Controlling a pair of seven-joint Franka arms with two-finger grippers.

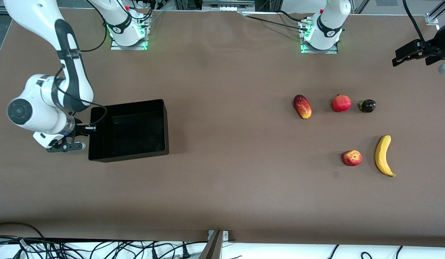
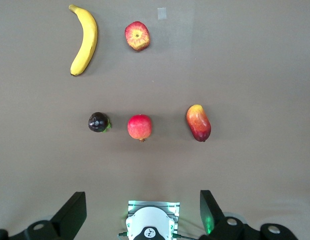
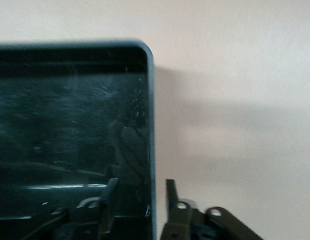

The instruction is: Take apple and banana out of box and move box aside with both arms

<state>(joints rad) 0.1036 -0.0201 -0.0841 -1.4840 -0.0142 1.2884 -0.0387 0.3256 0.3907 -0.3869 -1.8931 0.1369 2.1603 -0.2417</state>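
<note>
The black open-top box point(image 1: 165, 126) sits empty toward the right arm's end of the table. My right gripper point(image 1: 90, 126) is open and straddles the box's end wall. In the right wrist view point(image 3: 140, 200) one finger is inside the box and the other outside its rim point(image 3: 151, 125). The apple point(image 1: 352, 158) and the banana point(image 1: 383, 155) lie side by side toward the left arm's end. Both also show in the left wrist view, the apple point(image 2: 137, 36) and the banana point(image 2: 84, 40). My left gripper point(image 1: 405, 54) hangs high over the table's left-arm end, wide open and empty point(image 2: 140, 215).
A mango point(image 1: 302, 106), a pomegranate point(image 1: 341, 103) and a small dark purple fruit point(image 1: 367, 105) lie in a row farther from the front camera than the apple and banana. Cables run along the table's near edge.
</note>
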